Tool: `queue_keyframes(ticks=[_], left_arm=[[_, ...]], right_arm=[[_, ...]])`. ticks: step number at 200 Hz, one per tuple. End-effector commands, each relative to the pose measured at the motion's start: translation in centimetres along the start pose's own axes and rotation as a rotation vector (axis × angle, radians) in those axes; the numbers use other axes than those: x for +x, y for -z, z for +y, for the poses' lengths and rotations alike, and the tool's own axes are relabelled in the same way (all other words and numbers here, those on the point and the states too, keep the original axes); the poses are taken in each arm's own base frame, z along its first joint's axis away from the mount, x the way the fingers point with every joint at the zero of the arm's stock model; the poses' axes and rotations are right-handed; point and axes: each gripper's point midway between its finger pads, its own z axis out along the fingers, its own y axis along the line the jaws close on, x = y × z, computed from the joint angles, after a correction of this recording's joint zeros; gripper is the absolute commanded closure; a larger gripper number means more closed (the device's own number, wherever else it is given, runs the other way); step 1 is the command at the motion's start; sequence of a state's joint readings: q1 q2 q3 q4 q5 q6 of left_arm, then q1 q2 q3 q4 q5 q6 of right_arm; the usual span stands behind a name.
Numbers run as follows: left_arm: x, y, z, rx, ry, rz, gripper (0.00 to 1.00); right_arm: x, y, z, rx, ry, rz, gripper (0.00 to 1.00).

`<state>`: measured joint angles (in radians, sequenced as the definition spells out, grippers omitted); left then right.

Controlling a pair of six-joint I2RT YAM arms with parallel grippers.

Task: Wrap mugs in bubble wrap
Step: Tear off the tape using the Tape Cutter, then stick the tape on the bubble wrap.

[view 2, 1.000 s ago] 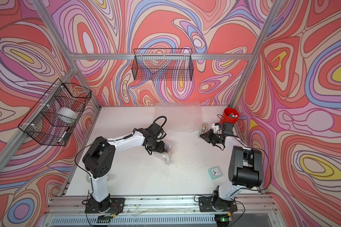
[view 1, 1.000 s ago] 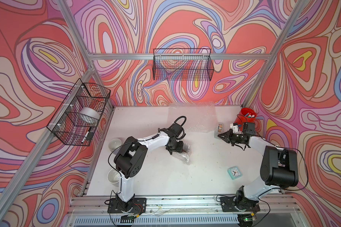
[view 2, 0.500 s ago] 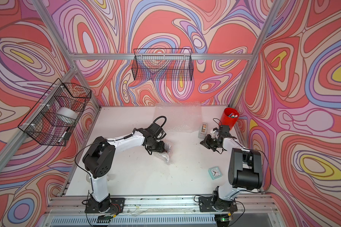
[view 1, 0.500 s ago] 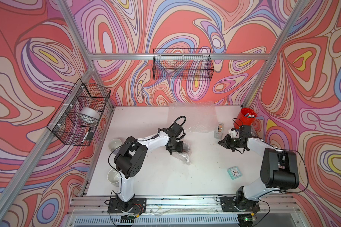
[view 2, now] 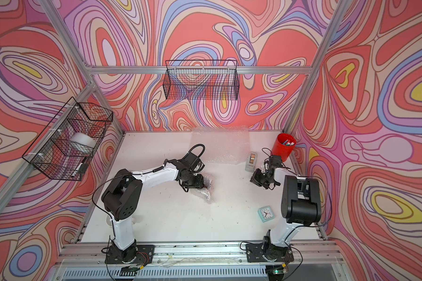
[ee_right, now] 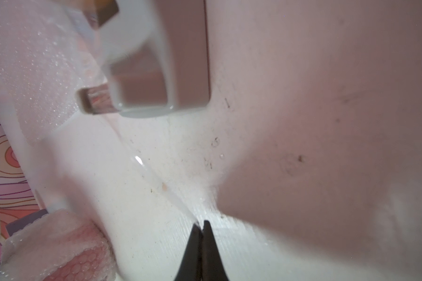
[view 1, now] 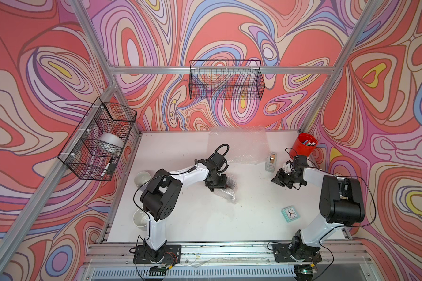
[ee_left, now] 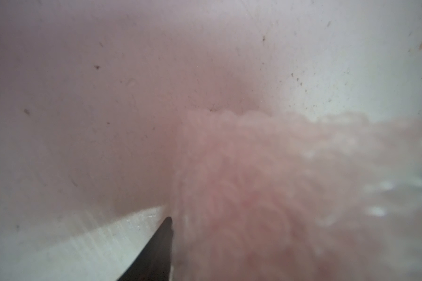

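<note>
Near the middle of the white table (view 1: 205,219) lies a crumpled bundle of transparent bubble wrap (view 1: 227,194). The left gripper (view 1: 225,185) sits at the bundle's far end, touching it. In the left wrist view one dark fingertip (ee_left: 160,243) presses against the side of the bundle (ee_left: 253,170). There the bubble wrap (ee_left: 266,231) shows only as a pink-red blur. The other fingertip is hidden, so I cannot tell whether the jaws clamp the bundle or merely straddle it.

Well apart, toward the right side, the right gripper (view 1: 275,180) hangs low, just in front of a grey tape dispenser (view 1: 271,161). In the right wrist view the right gripper (ee_right: 202,227) has its jaws closed tip to tip. They pinch the end of a strip of clear tape (ee_right: 151,175) that runs back to the dispenser (ee_right: 161,60).

A flat sheet of bubble wrap (view 1: 239,143) lies at the table's far edge. A red plastic pen cup (view 1: 302,146) stands in the far right corner.
</note>
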<state>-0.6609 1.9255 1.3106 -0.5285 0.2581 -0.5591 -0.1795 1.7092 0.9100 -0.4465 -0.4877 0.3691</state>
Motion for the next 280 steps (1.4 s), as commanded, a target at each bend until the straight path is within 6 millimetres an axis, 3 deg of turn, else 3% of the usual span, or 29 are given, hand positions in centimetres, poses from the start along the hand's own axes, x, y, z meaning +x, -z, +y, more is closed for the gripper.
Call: queue_keyframes(ticks=[1, 45, 64, 91, 115, 137, 181, 202, 236, 280], left_arm=[[2.0, -1.1, 1.5, -0.046, 0.054, 0.057, 0.47], [1.9, -1.0, 1.7, -0.054, 0.079, 0.047, 0.46], [2.0, -1.0, 1.5, -0.040, 0.102, 0.044, 0.46], [2.2, -0.9, 1.4, -0.030, 0.165, 0.036, 0.46], [2.5, -1.0, 1.4, -0.008, 0.250, 0.028, 0.45], [2.8, -0.9, 1.4, 0.001, 0.318, 0.021, 0.44], [2.8, -0.5, 1.1, 0.030, 0.395, -0.008, 0.40], [3.0, -0.6, 1.0, 0.044, 0.413, -0.009, 0.40], [3.0, -0.6, 0.8, 0.066, 0.420, -0.011, 0.41], [3.1, -0.6, 0.8, 0.067, 0.418, -0.008, 0.42]], right_arm=[[2.7, -0.6, -2.3, 0.108, -0.038, 0.107, 1.00], [2.7, -0.5, -2.9, 0.143, -0.040, 0.105, 1.00], [2.3, 0.2, -2.2, 0.124, -0.026, 0.071, 1.00], [0.7, 3.3, 1.5, -0.001, 0.029, -0.062, 1.00], [0.6, 6.6, 7.2, -0.211, 0.082, -0.125, 1.00], [2.8, 7.8, 12.2, -0.320, 0.162, -0.084, 1.00], [9.6, 8.1, 21.6, -0.551, 0.328, 0.059, 1.00], [12.4, 8.0, 24.9, -0.621, 0.426, 0.119, 1.00], [15.2, 6.6, 26.9, -0.652, 0.498, 0.183, 1.00], [15.3, 4.7, 26.9, -0.645, 0.488, 0.189, 1.00]])
